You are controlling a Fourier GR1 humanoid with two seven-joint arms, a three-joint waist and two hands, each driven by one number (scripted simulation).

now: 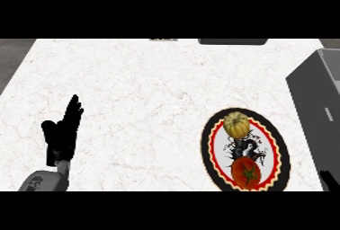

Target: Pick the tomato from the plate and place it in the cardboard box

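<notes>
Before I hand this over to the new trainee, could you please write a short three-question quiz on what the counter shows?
1. True or false: the tomato already lies off the plate.
2. Which item shares the plate with the tomato? A) a yellow pumpkin B) a green cup C) a spoon
3. Fill in: the left hand shows at the view's ____ side, fingers straight.

Key
1. False: it lies on the plate, at its near end.
2. A: it sits at the plate's far end.
3. Left. Only a sliver of the right hand shows, at the lower right edge.
</notes>
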